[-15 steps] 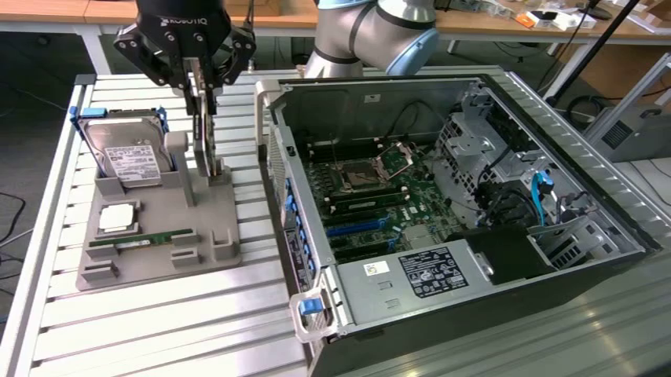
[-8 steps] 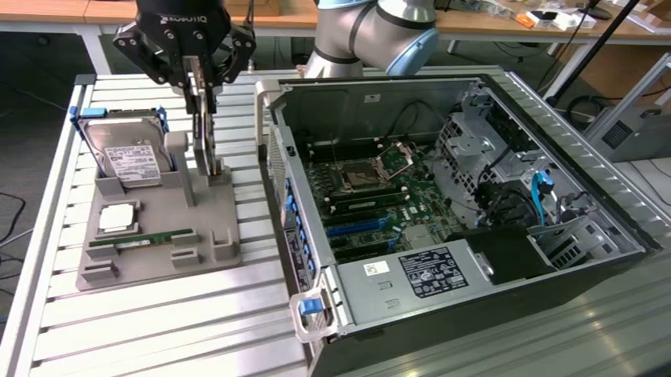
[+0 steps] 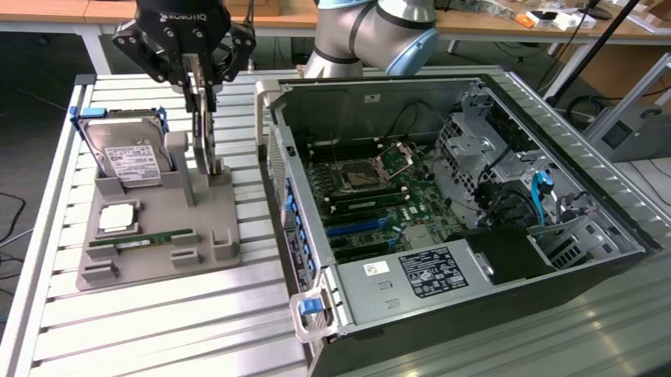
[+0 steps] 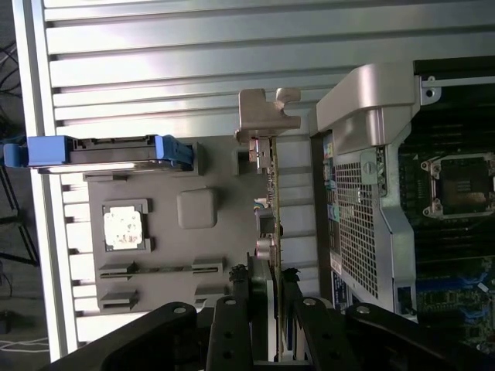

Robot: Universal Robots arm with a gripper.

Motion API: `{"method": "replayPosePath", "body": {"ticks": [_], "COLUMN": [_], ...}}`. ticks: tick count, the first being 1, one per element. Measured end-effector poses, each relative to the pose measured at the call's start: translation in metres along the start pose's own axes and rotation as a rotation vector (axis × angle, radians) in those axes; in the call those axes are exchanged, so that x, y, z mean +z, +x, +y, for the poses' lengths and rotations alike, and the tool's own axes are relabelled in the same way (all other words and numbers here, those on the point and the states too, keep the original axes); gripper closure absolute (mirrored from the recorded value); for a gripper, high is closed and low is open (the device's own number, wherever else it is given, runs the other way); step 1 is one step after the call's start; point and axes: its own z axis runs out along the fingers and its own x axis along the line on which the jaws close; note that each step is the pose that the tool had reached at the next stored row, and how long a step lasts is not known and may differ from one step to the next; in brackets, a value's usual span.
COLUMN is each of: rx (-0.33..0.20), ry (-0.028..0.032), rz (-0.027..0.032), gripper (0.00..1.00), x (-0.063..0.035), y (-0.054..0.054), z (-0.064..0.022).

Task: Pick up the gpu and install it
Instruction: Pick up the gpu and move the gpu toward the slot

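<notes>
On the bench (image 3: 157,330), in the grey holder (image 3: 157,243) at the exterior view's left of the computer case (image 3: 587,169), the gpu (image 3: 210,141) stands on edge directly beneath your tool (image 3: 203,98), which is clamped on its upper edge

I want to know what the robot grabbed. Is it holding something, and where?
The thin green graphics card with a silver bracket, pinched by the fingers along its top edge, standing in the grey holder.
</notes>
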Motion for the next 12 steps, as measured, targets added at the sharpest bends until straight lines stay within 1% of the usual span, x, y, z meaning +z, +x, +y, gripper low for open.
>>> {"method": "replayPosePath", "body": {"ticks": [12], "rx": [0.000], "ry": [0.0000], "rz": [0.0000], "gripper": [0.73], "x": [-0.0049], "y": [-0.0001], "z": [0.0001]}}
